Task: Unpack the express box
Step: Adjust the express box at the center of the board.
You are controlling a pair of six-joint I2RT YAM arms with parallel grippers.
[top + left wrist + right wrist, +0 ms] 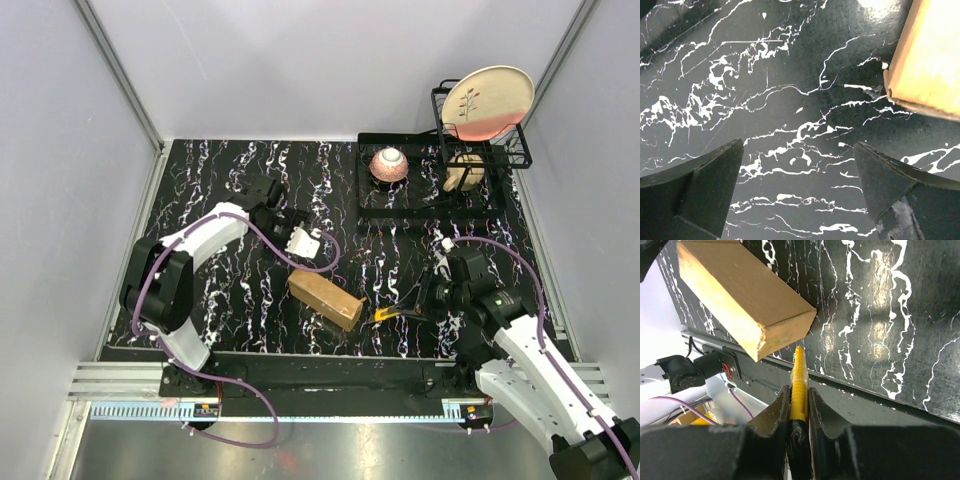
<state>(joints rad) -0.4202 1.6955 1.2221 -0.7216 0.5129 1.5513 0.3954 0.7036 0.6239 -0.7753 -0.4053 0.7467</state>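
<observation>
The express box (325,298) is a flat brown cardboard box lying closed on the black marbled table (250,180), near the front middle. In the right wrist view the express box (740,292) fills the upper left. My right gripper (799,392) is shut on a yellow utility knife (799,382), whose tip points at the box's near end, close to its corner. From above, the knife (388,315) sits just right of the box. My left gripper (303,243) stands open above the table, behind the box; one box corner (927,60) shows at the upper right of its view.
A black wire rack (430,180) at the back right holds a pink bowl (389,165), a leaning plate (487,102) and a beige cup (464,172). Grey walls close in the sides. A metal rail (300,375) runs along the table's front edge.
</observation>
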